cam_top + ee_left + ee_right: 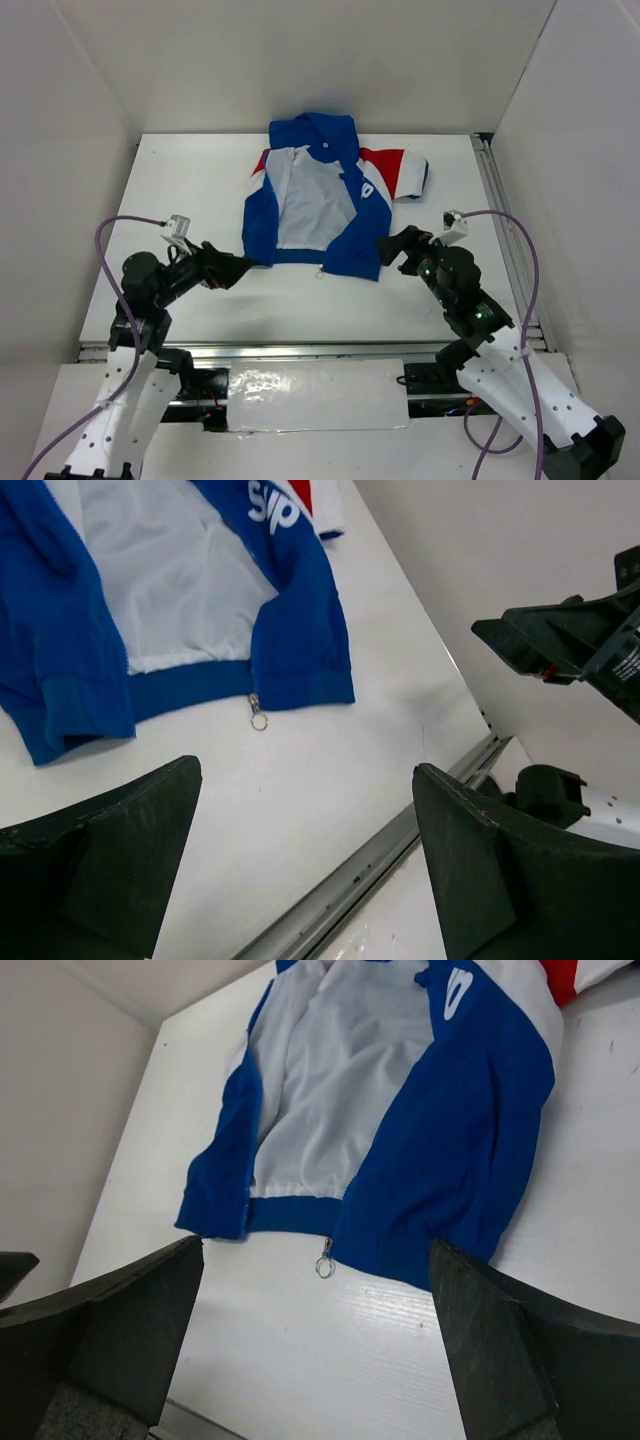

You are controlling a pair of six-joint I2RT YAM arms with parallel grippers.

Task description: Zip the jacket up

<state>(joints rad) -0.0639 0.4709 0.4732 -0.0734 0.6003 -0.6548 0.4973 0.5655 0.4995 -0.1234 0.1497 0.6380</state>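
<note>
The left gripper (238, 270) hovers with its jaws wide apart and empty, near the lower left hem corner of the jacket (320, 195). The jacket lies flat and unzipped on the white table (190, 180), its blue front panels spread to show the pale lining, hood at the far end. The zipper pull (320, 271) sits mid-hem. The right gripper (390, 252) gapes equally wide, holding nothing, by the lower right corner.
</note>
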